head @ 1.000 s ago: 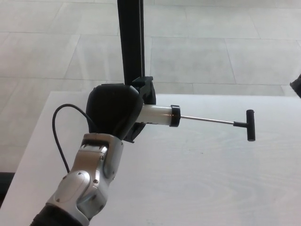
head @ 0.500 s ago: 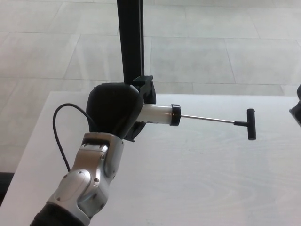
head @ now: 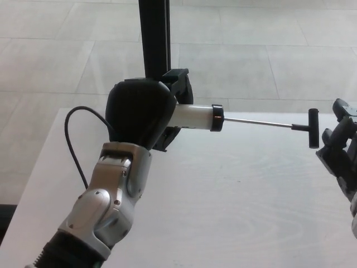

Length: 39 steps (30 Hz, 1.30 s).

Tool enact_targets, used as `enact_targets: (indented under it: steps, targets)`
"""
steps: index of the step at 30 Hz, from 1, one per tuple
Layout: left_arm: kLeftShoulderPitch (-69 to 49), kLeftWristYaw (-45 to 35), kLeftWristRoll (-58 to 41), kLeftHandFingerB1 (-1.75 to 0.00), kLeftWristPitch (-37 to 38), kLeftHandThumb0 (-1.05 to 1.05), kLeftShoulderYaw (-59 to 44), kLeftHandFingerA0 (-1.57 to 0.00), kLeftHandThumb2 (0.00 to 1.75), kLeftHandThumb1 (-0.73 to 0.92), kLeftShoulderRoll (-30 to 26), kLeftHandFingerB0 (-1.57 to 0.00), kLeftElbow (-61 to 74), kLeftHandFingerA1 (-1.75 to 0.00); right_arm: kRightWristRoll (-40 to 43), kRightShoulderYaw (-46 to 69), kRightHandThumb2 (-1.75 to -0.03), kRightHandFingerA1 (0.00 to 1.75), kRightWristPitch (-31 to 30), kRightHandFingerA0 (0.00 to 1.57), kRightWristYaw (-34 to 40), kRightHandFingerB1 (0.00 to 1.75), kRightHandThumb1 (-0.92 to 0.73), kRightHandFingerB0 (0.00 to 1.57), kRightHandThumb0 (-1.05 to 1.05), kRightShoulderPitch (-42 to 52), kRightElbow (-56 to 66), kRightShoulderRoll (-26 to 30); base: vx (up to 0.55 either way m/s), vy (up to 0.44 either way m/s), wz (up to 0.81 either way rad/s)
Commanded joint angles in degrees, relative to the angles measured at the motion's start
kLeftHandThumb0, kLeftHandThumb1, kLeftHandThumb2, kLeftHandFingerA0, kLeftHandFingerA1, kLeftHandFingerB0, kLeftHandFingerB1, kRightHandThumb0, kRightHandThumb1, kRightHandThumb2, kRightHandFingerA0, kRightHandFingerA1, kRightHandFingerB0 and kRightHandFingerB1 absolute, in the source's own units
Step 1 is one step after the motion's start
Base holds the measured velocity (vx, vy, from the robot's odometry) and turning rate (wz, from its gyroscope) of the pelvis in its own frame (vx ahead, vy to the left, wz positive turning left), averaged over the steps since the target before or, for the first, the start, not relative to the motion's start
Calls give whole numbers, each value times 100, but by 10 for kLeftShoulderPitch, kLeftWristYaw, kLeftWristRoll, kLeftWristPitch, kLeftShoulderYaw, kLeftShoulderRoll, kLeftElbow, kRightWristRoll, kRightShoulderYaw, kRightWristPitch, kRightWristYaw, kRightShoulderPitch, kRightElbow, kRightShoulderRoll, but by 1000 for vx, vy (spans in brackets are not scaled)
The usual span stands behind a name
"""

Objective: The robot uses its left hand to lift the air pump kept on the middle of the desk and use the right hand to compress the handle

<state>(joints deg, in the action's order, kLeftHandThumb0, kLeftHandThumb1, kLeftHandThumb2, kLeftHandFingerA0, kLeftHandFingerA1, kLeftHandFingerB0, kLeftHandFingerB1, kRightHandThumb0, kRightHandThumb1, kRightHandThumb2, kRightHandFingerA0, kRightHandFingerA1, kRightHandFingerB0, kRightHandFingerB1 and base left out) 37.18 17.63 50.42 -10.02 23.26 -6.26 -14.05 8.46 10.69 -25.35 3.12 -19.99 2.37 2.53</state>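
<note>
While the left hand [head: 139,114] was wrapped around its body, the air pump [head: 192,116] hung above the desk [head: 234,212], lying roughly level and pointing toward the robot's right. Its barrel was a smooth white cylinder, capped by a black ring with a small reddish glint on it. From that cap a thin, shiny metal rod [head: 256,122] ran out at full length to a short black handle [head: 313,128] set crosswise like a T. At the barrel's other end, black plastic parts stuck out above and below the hand, which hid the rest of that end. The hand's fingers were closed on the pump, its rounded back matte black, joined to a silver, jointed wrist with a black cable looping off it.

One pump, one rod, one handle and two hands were in sight. The right hand [head: 340,151] came in at the picture's right edge, just beside the handle; I could not tell if they touched. Its black, ribbed fingers were spread apart and held nothing.

The desk was pale, with a faint wood grain. Behind it stood a single black upright post [head: 154,39], and past that lay large pale floor tiles [head: 251,56].
</note>
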Motion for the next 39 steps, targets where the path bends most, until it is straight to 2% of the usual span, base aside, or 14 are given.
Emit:
enact_targets:
  steps: [1, 2, 18, 19, 20, 24, 26, 27, 28, 29, 32, 33, 38, 39]
  targets:
    - [0, 2, -2, -150, -4, -15, -2, -90, 99, 54, 2, -74, 3, -175, -2, 0, -127, 13, -6, 0, 8, 15, -89, 0, -95, -9, -1, 3, 0, 0, 0]
    - [-3, 8, -3, -119, 1, -19, -3, -120, 106, 48, 2, -96, 2, -135, -5, -1, -126, 15, -4, 0, 10, 17, -88, 0, -94, -11, 1, 4, 0, 0, 0]
    - [-9, 2, 2, -153, -10, -19, 4, -86, 95, 59, 3, -67, -6, -175, -21, -24, -101, 13, -10, 0, 7, 20, -80, 0, -95, -62, 9, 14, 0, 0, 0]
    - [-7, 3, 3, -147, -13, -19, 4, -86, 94, 59, 7, -70, -7, -175, -20, -26, -128, 18, 1, 0, 9, 20, -86, 0, -90, -70, 10, 8, 0, 0, 0]
    - [-4, 7, 6, -150, -12, -19, 6, -87, 95, 56, 8, -69, -10, -175, -19, -26, -104, 10, 0, 0, 11, 17, -81, 0, -95, -74, 11, 6, 0, 0, 0]
    - [2, 15, 6, -153, -8, -18, 6, -85, 96, 56, 14, -68, -13, -175, -17, -30, -129, 17, -15, 0, 26, 18, -89, 0, -93, -75, 29, -14, 0, 0, 0]
    - [7, 10, 11, -140, -17, -17, 8, -88, 98, 54, 17, -73, -13, -172, -16, -31, -130, 16, -11, 0, 27, 16, -90, 0, -93, -68, 31, -20, 0, 0, 0]
    - [8, 8, 10, -116, -17, -23, 7, -117, 106, 49, 18, -89, -12, -135, -15, -31, -131, 14, -12, 0, 27, 13, -91, 0, -96, -67, 33, -21, 0, 0, 0]
    - [10, 6, 12, -140, -19, -17, 8, -87, 93, 57, 17, -72, -11, -175, -13, -30, -130, 13, -10, 0, 27, 13, -91, 0, -97, -63, 33, -26, 0, 0, 0]
    - [11, 7, 13, -112, -19, -22, 9, -117, 104, 50, 16, -87, -11, -134, -12, -29, -131, 12, -9, 0, 28, 11, -92, 0, -101, -61, 32, -29, 0, 0, 0]
    - [12, 6, 6, -116, -19, -23, 6, -119, 106, 51, 19, -90, -8, -136, -9, -24, -132, 13, 6, 0, 32, 11, -92, 0, -102, -49, 34, -44, 0, 0, 0]
    - [16, 2, 4, -139, -23, -18, 4, -89, 95, 60, 22, -72, -10, -175, -3, -19, -132, 11, 8, 0, 34, 11, -92, 0, -103, -49, 34, -49, 0, 0, 0]
    - [20, 10, 6, -136, -20, -17, 5, -90, 99, 55, 23, -75, -13, -175, 4, -10, -131, 12, 19, 0, 37, 12, -90, 0, -100, -35, 43, -69, 0, 0, 0]
    - [20, 11, 6, -113, -21, -22, 5, -121, 105, 50, 24, -91, -13, -136, 8, -8, -129, 15, 24, 0, 36, 16, -87, 0, -94, -31, 45, -75, 0, 0, 0]
